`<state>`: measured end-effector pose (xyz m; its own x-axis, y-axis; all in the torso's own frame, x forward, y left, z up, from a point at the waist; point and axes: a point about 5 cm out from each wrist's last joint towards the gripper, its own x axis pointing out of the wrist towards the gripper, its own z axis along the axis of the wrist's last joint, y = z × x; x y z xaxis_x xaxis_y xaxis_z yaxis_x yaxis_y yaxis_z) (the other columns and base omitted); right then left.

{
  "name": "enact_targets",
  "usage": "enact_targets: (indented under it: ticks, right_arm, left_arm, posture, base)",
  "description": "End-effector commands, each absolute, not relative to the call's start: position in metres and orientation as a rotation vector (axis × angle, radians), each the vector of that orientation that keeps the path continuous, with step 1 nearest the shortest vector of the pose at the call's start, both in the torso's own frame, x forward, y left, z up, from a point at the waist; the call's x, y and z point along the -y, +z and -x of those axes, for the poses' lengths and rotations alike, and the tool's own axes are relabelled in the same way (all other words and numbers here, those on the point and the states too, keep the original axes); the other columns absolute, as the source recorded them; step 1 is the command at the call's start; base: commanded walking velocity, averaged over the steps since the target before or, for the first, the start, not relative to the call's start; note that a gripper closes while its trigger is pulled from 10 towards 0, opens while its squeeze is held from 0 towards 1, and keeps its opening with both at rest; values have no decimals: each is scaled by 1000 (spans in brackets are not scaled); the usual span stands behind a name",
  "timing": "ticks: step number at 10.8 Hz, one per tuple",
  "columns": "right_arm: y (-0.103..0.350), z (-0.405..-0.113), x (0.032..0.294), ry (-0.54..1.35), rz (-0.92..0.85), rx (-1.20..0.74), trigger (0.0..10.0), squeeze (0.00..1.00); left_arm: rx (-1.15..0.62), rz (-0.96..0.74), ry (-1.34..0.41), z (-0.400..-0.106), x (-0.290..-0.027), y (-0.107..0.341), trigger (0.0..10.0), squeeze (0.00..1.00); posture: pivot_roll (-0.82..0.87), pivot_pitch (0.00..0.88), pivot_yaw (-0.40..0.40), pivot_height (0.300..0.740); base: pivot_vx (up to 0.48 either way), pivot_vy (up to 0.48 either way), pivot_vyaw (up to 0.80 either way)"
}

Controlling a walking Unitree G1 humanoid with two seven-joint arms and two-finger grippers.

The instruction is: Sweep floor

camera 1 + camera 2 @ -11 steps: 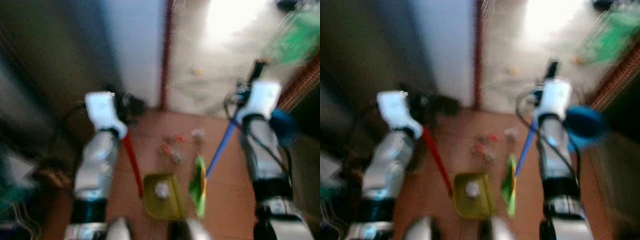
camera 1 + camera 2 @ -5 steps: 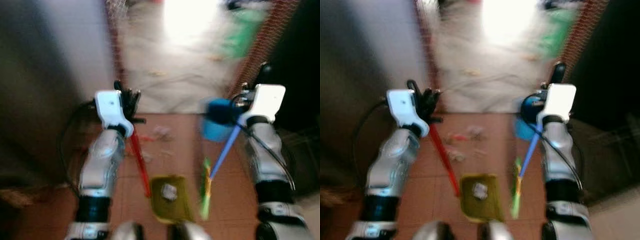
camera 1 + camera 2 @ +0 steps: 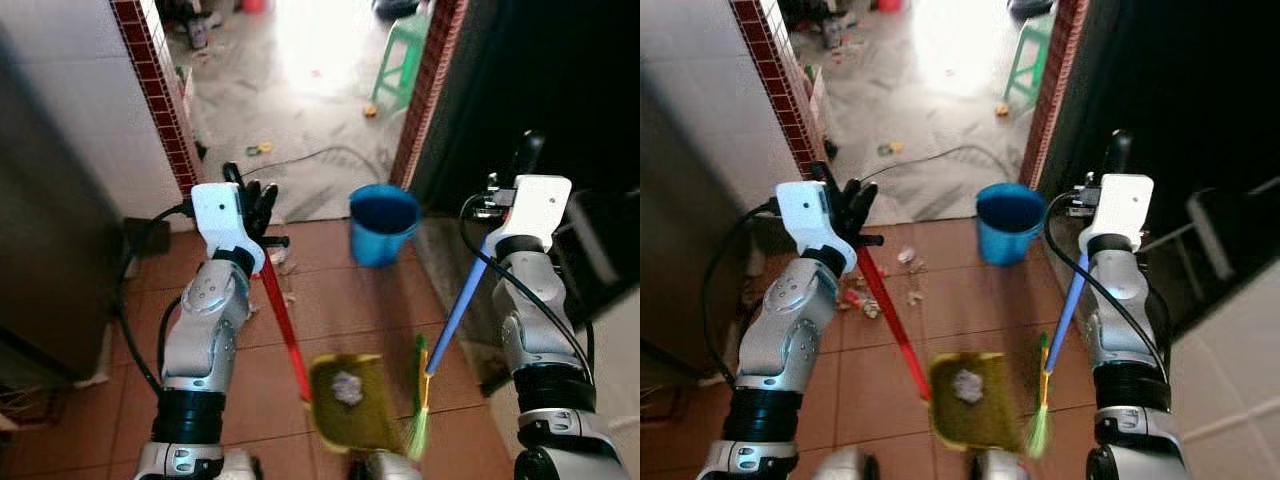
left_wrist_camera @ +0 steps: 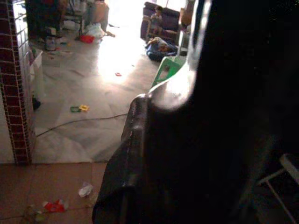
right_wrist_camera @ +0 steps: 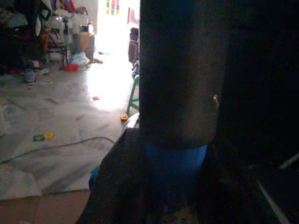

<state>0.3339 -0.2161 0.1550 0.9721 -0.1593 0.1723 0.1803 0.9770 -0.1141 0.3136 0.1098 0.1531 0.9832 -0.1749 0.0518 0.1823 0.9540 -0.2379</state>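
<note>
My left gripper (image 3: 250, 198) is shut on the red handle (image 3: 283, 325) of a yellow-green dustpan (image 3: 352, 405), which hangs low in front of me over the terracotta tiles. A crumpled white paper ball (image 3: 347, 388) lies in the pan. My right gripper (image 3: 527, 157) is shut on the blue handle (image 3: 456, 308) of a broom; its green bristles (image 3: 418, 425) hang just right of the pan. Between the dark fingers in the right wrist view the blue handle (image 5: 175, 158) shows. Scraps of litter (image 3: 868, 300) lie on the tiles under my left arm.
A blue bucket (image 3: 382, 222) stands on the tiles ahead by a brick-edged doorway (image 3: 160, 90). Beyond it lie a pale marble floor, a cable (image 3: 320, 155), small scraps and a green stool (image 3: 398, 62). A dark opening is on the right, a dark cabinet on the left.
The camera has swung round and the blur has gone; the blue bucket and doorway now sit ahead. Both grippers keep their hold, with dustpan and broom hanging as before.
</note>
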Motion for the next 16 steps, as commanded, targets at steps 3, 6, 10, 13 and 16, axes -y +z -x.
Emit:
enact_targets:
  ticks: [3,6,10,13,16]
  right_arm:
    - [173,-339,211,-148,136,234,10000,0]
    - [169,-337,215,-159,161,221,10000,0]
    - [160,-338,215,-170,199,172,10000,0]
    - [156,-338,210,-134,185,165,10000,0]
    - [156,-339,205,-102,186,163,10000,0]
  left_arm:
    - [80,234,-145,-318,-118,162,10000,0]
    - [146,268,-78,-325,-137,179,10000,0]
    - [250,279,-42,-335,-155,208,10000,0]
    - [289,312,-37,-338,-155,219,10000,0]
    - [316,346,-25,-340,-157,229,10000,0]
  posture:
    - [-34,37,1,740]
    - [-31,34,-1,740]
    - [-29,24,2,740]
    - [-28,20,4,740]
    - [-29,22,5,740]
  base:
    - [0,0,0]
    - [0,0,0]
    - [70,0,-309]
    - [430,0,-429]
    - [469,0,0]
